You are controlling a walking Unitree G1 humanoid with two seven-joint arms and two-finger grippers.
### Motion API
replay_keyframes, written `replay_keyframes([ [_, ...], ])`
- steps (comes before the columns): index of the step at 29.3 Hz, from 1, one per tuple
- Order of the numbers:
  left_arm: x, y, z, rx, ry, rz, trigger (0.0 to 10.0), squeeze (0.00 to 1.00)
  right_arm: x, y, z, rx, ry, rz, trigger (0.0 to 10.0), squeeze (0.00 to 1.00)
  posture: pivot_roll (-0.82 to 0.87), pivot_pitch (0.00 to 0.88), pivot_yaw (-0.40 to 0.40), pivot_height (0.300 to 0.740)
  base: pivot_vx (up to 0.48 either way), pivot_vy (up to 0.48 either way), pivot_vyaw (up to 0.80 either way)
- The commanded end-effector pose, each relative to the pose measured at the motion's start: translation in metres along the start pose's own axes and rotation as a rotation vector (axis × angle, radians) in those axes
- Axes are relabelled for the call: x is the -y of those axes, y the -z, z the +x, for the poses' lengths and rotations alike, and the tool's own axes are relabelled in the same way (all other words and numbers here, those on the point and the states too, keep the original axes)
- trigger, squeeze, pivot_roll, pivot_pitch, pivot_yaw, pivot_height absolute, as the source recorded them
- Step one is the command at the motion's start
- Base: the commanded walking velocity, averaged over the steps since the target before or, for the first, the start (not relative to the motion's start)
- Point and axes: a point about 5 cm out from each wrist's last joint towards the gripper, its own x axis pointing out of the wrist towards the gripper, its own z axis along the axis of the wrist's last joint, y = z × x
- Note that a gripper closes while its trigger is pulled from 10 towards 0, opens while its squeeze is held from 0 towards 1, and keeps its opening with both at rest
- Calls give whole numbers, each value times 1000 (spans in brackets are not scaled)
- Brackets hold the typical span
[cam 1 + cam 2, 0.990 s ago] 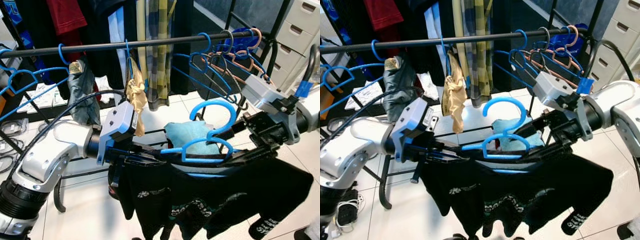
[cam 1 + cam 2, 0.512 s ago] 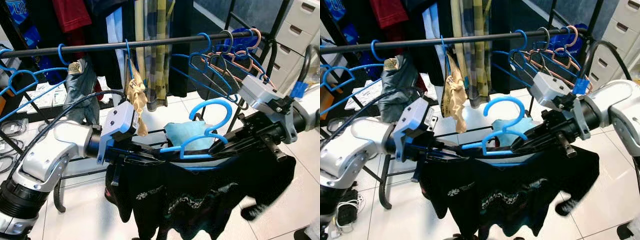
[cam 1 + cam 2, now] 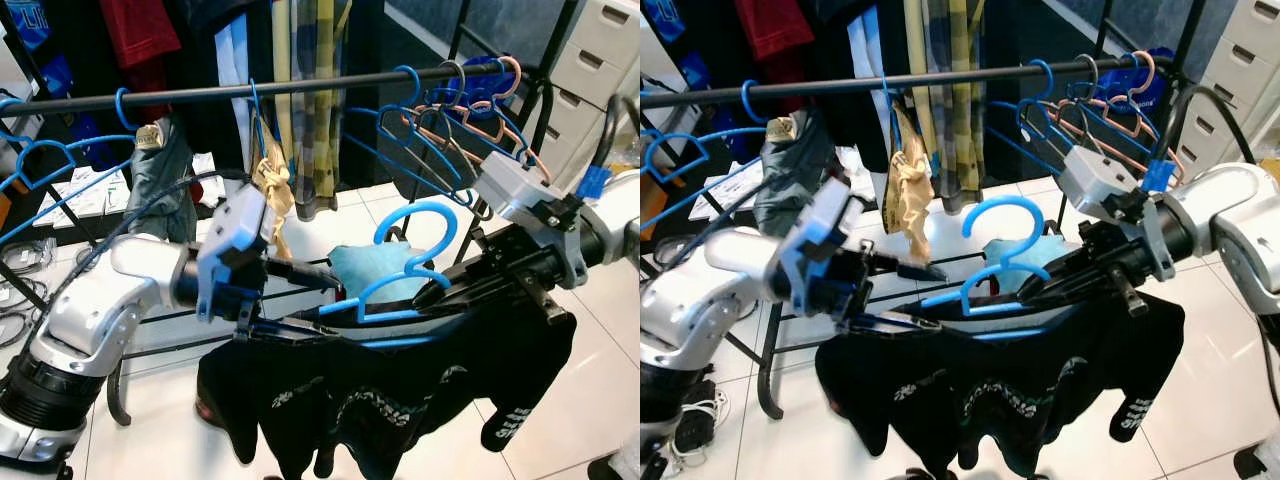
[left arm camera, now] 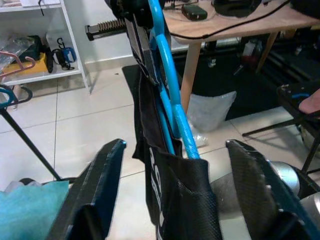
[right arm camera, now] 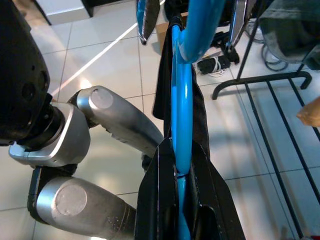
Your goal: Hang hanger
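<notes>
A blue hanger [image 3: 415,250] carrying a black printed T-shirt [image 3: 380,395] is held level below the black clothes rail [image 3: 300,88], its hook pointing up and not touching the rail. My right gripper [image 3: 425,297] is shut on the hanger's arm beside the hook; in the right wrist view the blue hanger [image 5: 182,100] runs straight out from between its fingers. My left gripper [image 3: 300,298] is open at the hanger's left end. In the left wrist view its fingers [image 4: 100,190] stand wide apart with the hanger [image 4: 167,75] and shirt between them, untouched.
Empty blue, pink and grey hangers [image 3: 450,110] crowd the rail's right end, and more blue hangers [image 3: 40,165] hang at the left. Garments [image 3: 310,100] hang behind the middle. A teal cloth [image 3: 375,270] lies on the low rack. White drawers [image 3: 600,60] stand far right.
My left gripper has opened, let go of the hanger's left end and turned at the wrist. The shirt's left side has sagged lower. My right gripper keeps its hold.
</notes>
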Motion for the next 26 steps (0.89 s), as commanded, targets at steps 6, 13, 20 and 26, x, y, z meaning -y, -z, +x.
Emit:
replay_keyframes([
  [6, -7, -7, -18, 20, -76, 14, 10000, 1000, -5, -4, -19, 37, 95, -28, 0, 0, -125, 108, 46, 740, 0, 0, 0],
  [13, -15, -11, -37, 49, -207, 19, 10000, 1000, -7, 0, -48, 55, 257, -10, 0, 0, -127, 112, 50, 740, 0, 0, 0],
  [20, -16, -1, -37, 51, -268, 10, 10000, 576, -8, -4, -60, 83, 319, -29, 0, 0, -127, 111, 51, 740, 0, 0, 0],
  [26, -19, 14, -31, 59, -345, 0, 10000, 0, -8, -9, -62, 103, 323, -49, 0, 0, -130, 109, 48, 740, 0, 0, 0],
])
